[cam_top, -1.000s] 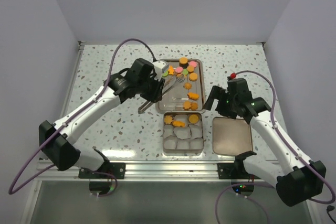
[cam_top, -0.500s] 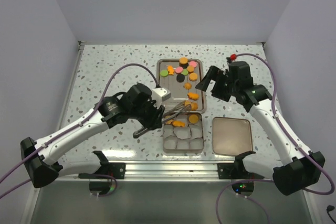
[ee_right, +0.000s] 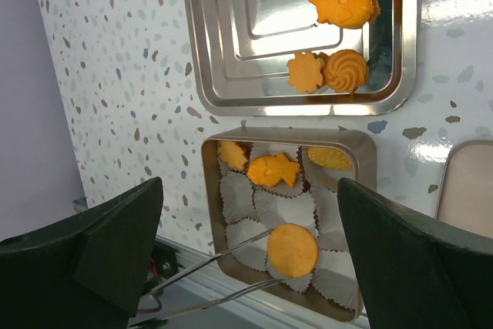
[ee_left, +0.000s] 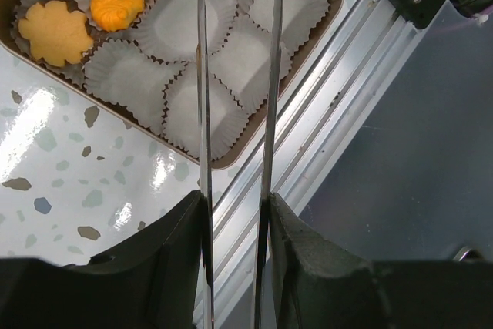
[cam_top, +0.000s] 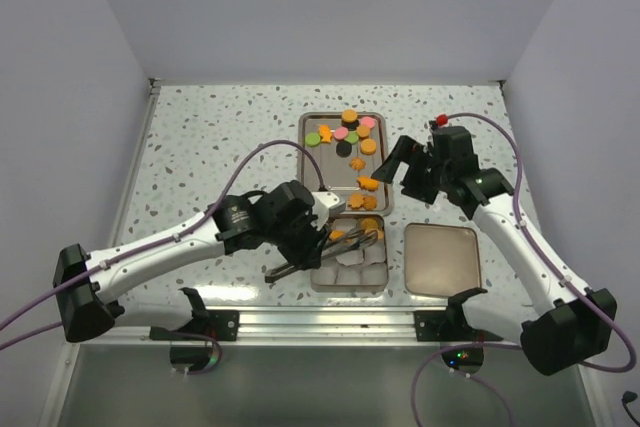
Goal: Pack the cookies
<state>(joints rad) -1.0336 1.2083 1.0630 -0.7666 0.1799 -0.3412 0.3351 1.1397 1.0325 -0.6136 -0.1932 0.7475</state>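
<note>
The left pincer (ee_left: 235, 219) pinches tongs (ee_left: 202, 113) that reach away from it over the tin (ee_right: 368, 161), holding a round orange cookie (ee_right: 293, 250) at their tips above the paper cups (ee_left: 185, 25), while the right pincer (cam_top: 405, 169), spread wide, hovers farther off beside the tray (ee_right: 196, 52).

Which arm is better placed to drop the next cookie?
Left. The left gripper holds the tongs, a round cookie at their tips over the tin. The right gripper hangs open and empty by the tray.
</note>
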